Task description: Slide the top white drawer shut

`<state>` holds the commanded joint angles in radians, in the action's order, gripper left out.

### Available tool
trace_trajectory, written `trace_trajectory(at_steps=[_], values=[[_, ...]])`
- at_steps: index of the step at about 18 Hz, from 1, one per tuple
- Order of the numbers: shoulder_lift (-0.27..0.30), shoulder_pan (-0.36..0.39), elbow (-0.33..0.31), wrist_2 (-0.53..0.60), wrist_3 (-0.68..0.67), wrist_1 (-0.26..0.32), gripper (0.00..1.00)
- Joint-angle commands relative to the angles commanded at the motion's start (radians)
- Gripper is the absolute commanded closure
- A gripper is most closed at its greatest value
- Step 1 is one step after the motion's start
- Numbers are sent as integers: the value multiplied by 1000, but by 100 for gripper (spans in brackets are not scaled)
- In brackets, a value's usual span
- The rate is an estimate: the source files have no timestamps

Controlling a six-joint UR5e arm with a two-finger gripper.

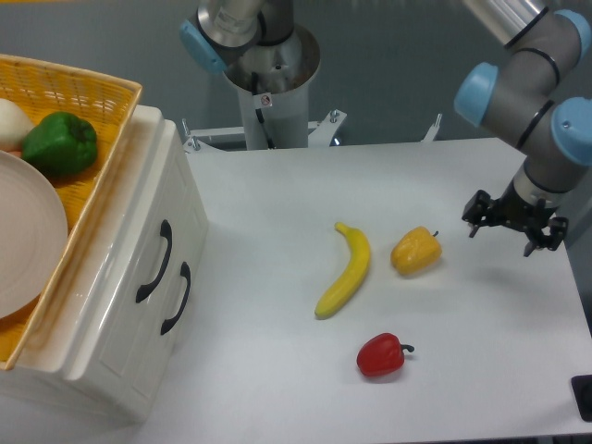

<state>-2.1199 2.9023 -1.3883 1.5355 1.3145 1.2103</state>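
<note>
The white cabinet stands at the left. Its top white drawer (139,248) has a curved black handle (155,262) and sits flush with the cabinet front, as far as I can see. Below it is the lower drawer with a matching handle (176,298). My gripper (513,231) hovers over the table's right side, far from the cabinet. It is open and holds nothing. A yellow pepper (415,252) lies to its left, apart from the fingers.
A banana (346,270) and a red pepper (383,355) lie mid-table. On the cabinet top sits a yellow basket (92,102) holding a green pepper (60,143), a white plate (28,240) and a white round item (11,122). The arm's base post (271,83) stands behind.
</note>
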Motion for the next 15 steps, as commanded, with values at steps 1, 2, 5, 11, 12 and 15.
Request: trace_trajectory(at_steps=[1,2,5,11,12,15], values=[[-3,0,11,0,11,2,0],[-8,2,21,0,22,0,0],[-18,6,41,2,92,0,0],[-20,8,38,43,253,-2,0],[-22,8,38,43,253,-3,0],[-26,8,37,43,252,-3,0]])
